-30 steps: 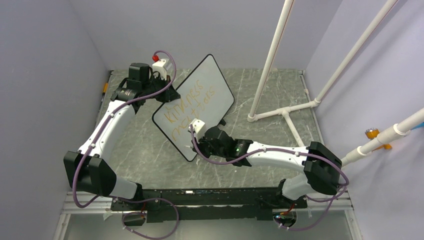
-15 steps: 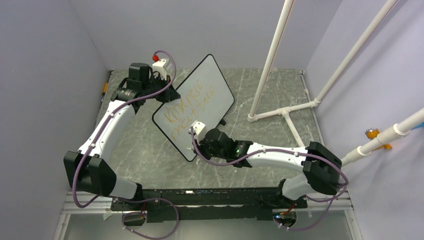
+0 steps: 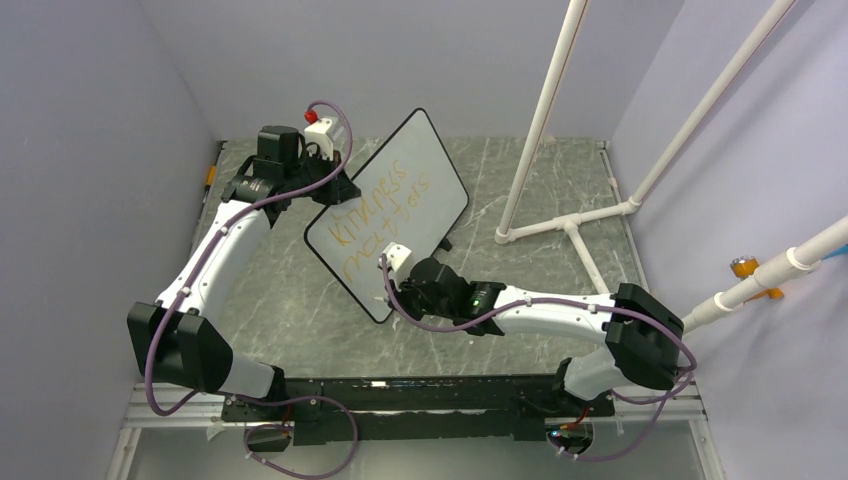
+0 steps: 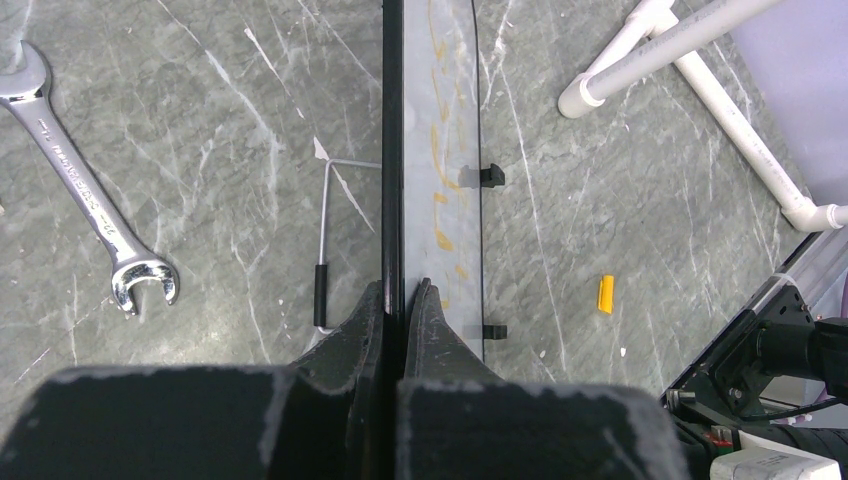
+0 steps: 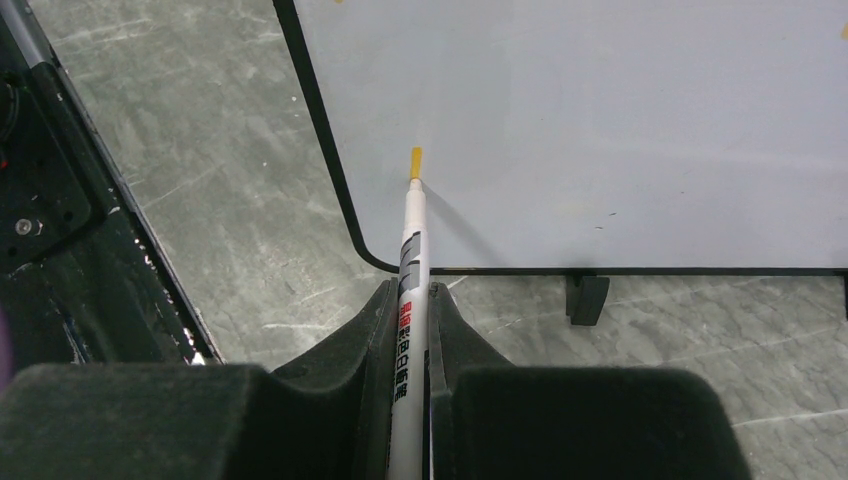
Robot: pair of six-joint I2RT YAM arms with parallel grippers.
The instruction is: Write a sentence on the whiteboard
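Note:
The whiteboard (image 3: 425, 165) stands tilted on the table, white with a thin black frame. The sentence (image 3: 385, 215) in orange lettering reads "kindness matters" in two lines. My left gripper (image 3: 335, 190) is shut on the board's upper left edge; the left wrist view shows its jaws (image 4: 403, 295) pinching the black frame (image 4: 392, 150) edge-on. My right gripper (image 5: 410, 292) is shut on a white marker (image 5: 411, 250). The marker's orange tip (image 5: 416, 163) is at the board's face (image 5: 600, 130), near its lower left corner. I cannot tell if the tip touches.
A white PVC pipe frame (image 3: 570, 225) stands right of the board. A steel wrench (image 4: 80, 190) lies behind the board and a small yellow cap (image 4: 605, 294) in front of it. Black feet (image 5: 587, 297) and a wire stand (image 4: 325, 230) prop the board. Purple walls enclose the table.
My right gripper with the marker has shifted slightly to the right along the board's lower part. The left gripper and the board have not moved.

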